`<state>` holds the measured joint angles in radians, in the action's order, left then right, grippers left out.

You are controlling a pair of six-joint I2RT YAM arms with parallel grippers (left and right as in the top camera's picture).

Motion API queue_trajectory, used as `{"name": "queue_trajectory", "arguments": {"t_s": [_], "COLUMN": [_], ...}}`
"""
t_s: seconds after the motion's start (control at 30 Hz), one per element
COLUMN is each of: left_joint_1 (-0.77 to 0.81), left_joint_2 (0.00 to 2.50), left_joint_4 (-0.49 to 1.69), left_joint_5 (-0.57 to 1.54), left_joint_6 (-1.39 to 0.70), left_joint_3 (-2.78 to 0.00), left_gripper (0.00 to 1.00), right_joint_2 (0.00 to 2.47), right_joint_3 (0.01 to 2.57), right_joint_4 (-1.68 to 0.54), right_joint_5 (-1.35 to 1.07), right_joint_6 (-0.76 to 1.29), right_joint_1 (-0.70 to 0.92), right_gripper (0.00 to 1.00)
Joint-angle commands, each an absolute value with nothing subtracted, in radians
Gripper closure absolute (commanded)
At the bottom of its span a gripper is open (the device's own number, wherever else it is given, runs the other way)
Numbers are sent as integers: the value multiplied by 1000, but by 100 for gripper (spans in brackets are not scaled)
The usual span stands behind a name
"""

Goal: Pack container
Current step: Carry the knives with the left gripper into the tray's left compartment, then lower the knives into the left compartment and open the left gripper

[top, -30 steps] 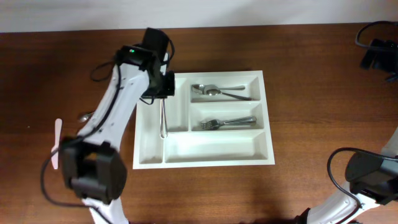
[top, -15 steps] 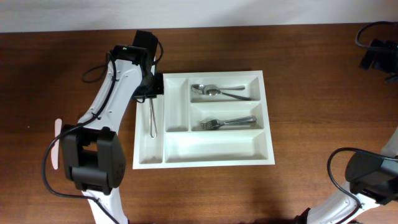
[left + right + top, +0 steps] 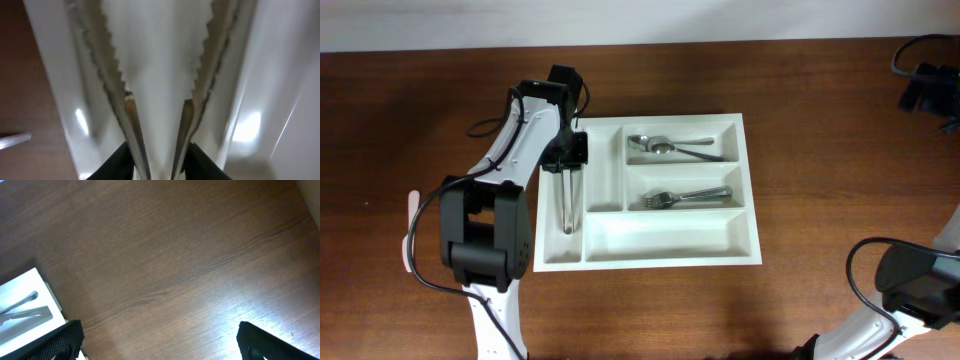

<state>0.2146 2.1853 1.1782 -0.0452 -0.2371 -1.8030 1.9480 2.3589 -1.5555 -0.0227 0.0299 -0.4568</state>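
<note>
The white container (image 3: pixel 650 245) lies mid-table, with two long narrow compartments on its left. My left gripper (image 3: pixel 567 158) is opening around metal tongs (image 3: pixel 568 203) that point toward the front inside the leftmost narrow compartment. In the left wrist view the tongs' two serrated arms (image 3: pixel 112 80) spread away from my fingers (image 3: pixel 159 162) over the container's white floor (image 3: pixel 280 100). Spoons (image 3: pixel 660 146) and a fork (image 3: pixel 665 199) lie in two right-hand compartments. My right gripper (image 3: pixel 160 345) is open and empty over bare wood, and a container corner (image 3: pixel 20 305) shows at its left.
A white flat utensil (image 3: pixel 412 230) lies on the wood left of the container, and a small metal piece (image 3: pixel 455 186) shows beside the left arm. The right arm's gripper and cable (image 3: pixel 925 85) sit at the far right corner.
My left gripper has shifted slightly left and lowered toward the leftmost narrow compartment, carrying the tongs. The tongs now sit lower in it. The right arm has not moved.
</note>
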Motion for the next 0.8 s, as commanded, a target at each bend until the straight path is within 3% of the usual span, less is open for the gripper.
{"name": "queue_trajectory", "arguments": {"t_s": [0.0,0.07,0.1,0.13,0.23,0.3,0.63,0.77], "left_joint_1": [211,211,211,211,210,206,207,206], "left_joint_2": [2167,2157,2145,2128,2109,2098,2095,2117], "left_joint_4": [1263,1330,1385,1448,1517,1545,1533,1509], "left_joint_5": [-92,-130,-163,-193,-210,-207,-199,-200], "left_joint_6": [-231,-231,-231,-230,-230,-230,-231,-231], "left_joint_3": [-1899,-1979,-2057,-2144,-2237,-2278,-2279,-2255], "left_gripper": [66,65,55,18,22,14,18,24], "right_joint_2": [1950,1950,1950,1950,1950,1950,1950,1950], "right_joint_3": [2360,2360,2360,2360,2360,2360,2360,2360], "right_joint_4": [-1556,-1556,-1556,-1556,-1556,-1556,-1556,-1563], "right_joint_5": [-14,-14,-14,-14,-14,-14,-14,-14], "right_joint_6": [43,43,43,43,43,43,43,43], "right_joint_1": [-458,-458,-458,-458,-458,-458,-458,-458], "right_gripper": [1,1,1,1,1,1,1,1]}}
